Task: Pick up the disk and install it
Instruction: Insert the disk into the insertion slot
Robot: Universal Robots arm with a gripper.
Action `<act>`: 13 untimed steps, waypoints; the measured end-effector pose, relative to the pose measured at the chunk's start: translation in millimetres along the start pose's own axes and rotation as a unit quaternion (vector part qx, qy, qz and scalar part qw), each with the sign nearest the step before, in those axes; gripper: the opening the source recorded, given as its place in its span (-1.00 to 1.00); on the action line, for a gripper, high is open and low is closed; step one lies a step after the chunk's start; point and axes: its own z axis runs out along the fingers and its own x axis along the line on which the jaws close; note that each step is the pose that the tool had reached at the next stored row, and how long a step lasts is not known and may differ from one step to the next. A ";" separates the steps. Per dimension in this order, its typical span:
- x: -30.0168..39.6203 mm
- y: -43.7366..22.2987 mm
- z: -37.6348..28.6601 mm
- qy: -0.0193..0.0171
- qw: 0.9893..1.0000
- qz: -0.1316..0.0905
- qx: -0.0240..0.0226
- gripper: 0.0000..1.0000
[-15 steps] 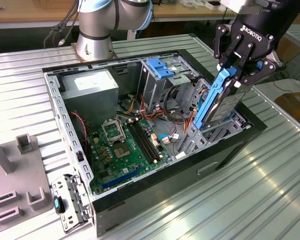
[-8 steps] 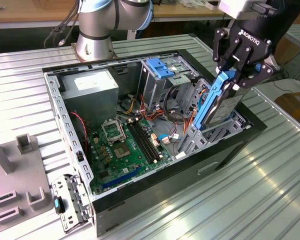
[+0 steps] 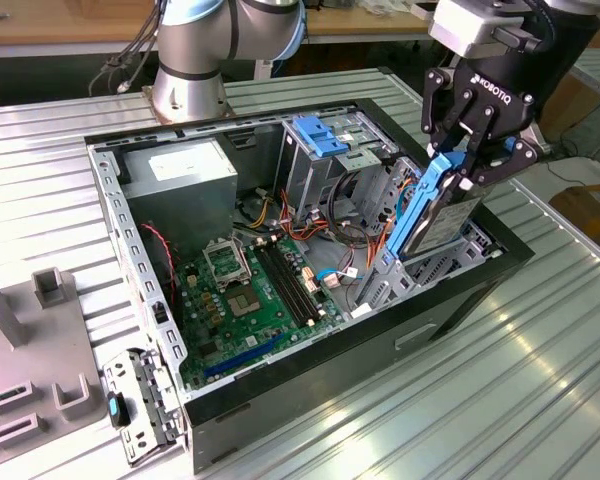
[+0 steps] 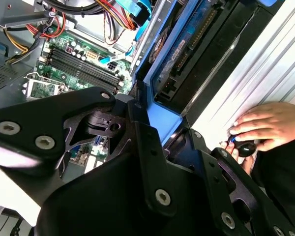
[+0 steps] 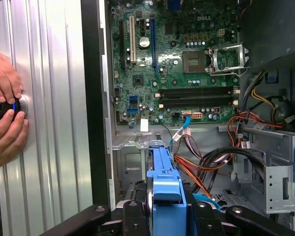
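Disk (image 3: 446, 222) is held on edge, jaws clamped on its upper end, at 3 o'clock of the motherboard (image 3: 255, 285) in the exterior view, lower end at the drive bay (image 3: 425, 275) mouth. Insertion is judged in hand; rails must be kept aligned with the bay guides.

Tool (image 3: 470, 165) is gripping the disk (image 3: 432, 215) at its upper end, fingers closed on the blue rail. The disk is standing nearly on edge, its lower end dipping into the open computer case (image 3: 310, 385) at the exterior view's right. The case is lying on the ribbed metal desk (image 3: 520, 400), its green motherboard (image 3: 250, 295) facing up and the grey power-supply box (image 3: 180, 180) sitting toward the exterior view's left.
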 end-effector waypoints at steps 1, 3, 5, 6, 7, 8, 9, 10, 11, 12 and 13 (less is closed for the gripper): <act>0.0 0.0 0.0 0.000 1.000 0.000 0.000 -0.26; 0.0 0.0 0.1 0.000 1.000 0.000 0.000 -0.26; 0.0 0.0 0.2 0.000 1.000 0.000 0.000 -0.26; 0.0 0.0 0.2 0.000 1.000 0.000 0.000 -0.26; 0.0 0.0 0.2 0.000 1.000 0.000 0.000 -0.26; 0.0 0.0 0.2 0.000 1.000 0.000 0.000 -0.25; 0.0 0.0 0.2 0.000 1.000 0.000 0.000 -0.11; 0.0 0.0 0.3 0.000 1.000 0.000 0.000 -0.11; 0.0 -0.1 0.4 0.000 1.000 0.000 0.000 -0.11; -0.1 -1.0 0.7 0.000 1.000 0.000 0.000 -0.11; -0.1 -1.7 1.5 0.000 1.000 0.000 0.000 -0.11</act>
